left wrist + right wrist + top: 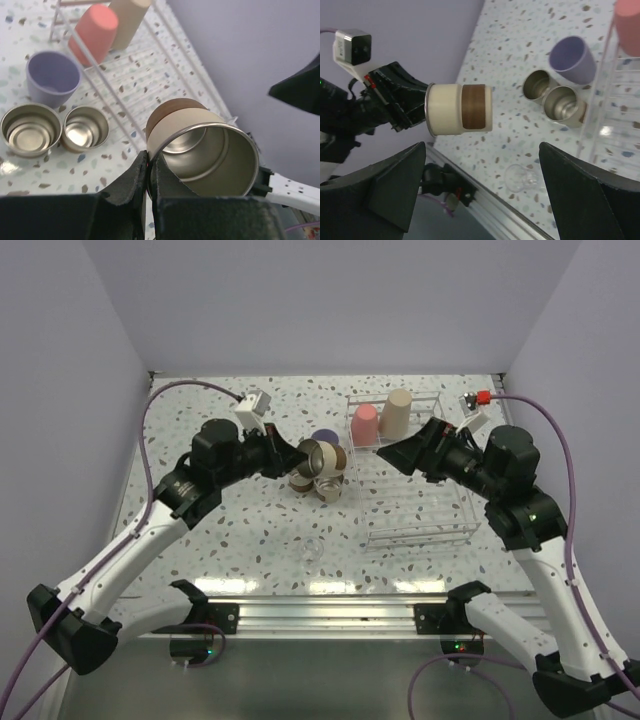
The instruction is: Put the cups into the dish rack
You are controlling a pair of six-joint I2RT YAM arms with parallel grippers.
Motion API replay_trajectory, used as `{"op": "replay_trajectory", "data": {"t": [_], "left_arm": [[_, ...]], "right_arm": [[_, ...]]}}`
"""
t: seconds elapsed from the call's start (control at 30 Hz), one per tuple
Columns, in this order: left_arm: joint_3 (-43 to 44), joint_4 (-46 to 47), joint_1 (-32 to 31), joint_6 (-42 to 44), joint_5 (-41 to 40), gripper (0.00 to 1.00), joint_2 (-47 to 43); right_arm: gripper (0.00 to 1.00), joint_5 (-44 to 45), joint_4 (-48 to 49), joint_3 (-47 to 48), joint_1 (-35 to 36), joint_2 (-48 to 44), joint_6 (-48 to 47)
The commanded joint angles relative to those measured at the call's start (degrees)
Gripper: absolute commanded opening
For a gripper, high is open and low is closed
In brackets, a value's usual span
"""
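Observation:
My left gripper [298,455] is shut on the rim of a short beige cup with a shiny metal inside [319,457], held sideways above the table; one finger is inside it, one outside [150,170]. It shows with a brown band in the right wrist view [460,116]. Two more short beige cups [303,483] [331,489] stand on the table beside the lavender cup [323,438]. The pink cup [365,425] and tan cup [398,413] stand upside down in the clear dish rack [420,530]. My right gripper [385,453] is open and empty over the rack's left edge [482,145].
A small clear glass [313,548] stands near the table's front edge, also in the right wrist view [522,177]. The rack's near half holds nothing. Purple walls enclose the table on three sides.

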Motion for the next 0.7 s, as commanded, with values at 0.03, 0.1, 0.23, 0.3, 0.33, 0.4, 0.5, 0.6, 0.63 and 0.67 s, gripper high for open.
{"op": "replay_trajectory", "data": {"t": [0.03, 0.1, 0.23, 0.3, 0.33, 0.4, 0.5, 0.6, 0.63, 0.67], "left_arm": [[3.20, 12.06, -0.08, -3.97, 4.12, 0.00, -4.05], [3.73, 14.52, -0.17, -5.55, 4.55, 0.00, -5.63], [4.35, 17.08, -0.17, -7.93, 4.03, 0.00, -8.53], [4.44, 20.06, -0.08, -8.81, 3.50, 0.00, -9.94], [4.70, 20.33, -0.17, -9.16, 3.41, 0.00, -10.12], [4.88, 21.82, -0.17, -10.04, 3.59, 0.00, -10.47], [4.88, 24.45, -0.08, -11.53, 4.29, 0.00, -10.56], [4.44, 27.70, -0.08, -13.37, 4.55, 0.00, -10.21], [4.26, 28.58, -0.08, -13.82, 4.73, 0.00, -9.94], [4.26, 30.07, -0.08, -14.08, 4.91, 0.00, -9.33]], "right_arm": [[0.98, -14.57, 22.27, -3.41, 0.25, 0.53, 18.32], [0.98, -15.82, 26.60, -4.29, 0.34, 1.06, 23.49], [0.98, -16.70, 36.52, -4.82, 0.34, 1.77, 29.49], [0.98, -17.58, 38.91, -4.82, 0.25, 2.38, 32.21], [0.98, -18.10, 41.27, -4.73, 0.34, 3.08, 32.92], [0.98, -18.81, 43.57, -4.73, 0.34, 3.79, 34.77], [0.98, -19.16, 47.00, -4.47, 0.77, 4.75, 36.61], [0.98, -19.43, 48.24, -3.76, 1.39, 5.98, 37.24], [0.98, -19.69, 48.94, -3.68, 1.91, 6.25, 37.50], [0.98, -19.60, 49.47, -3.59, 2.27, 6.51, 37.68]]}}
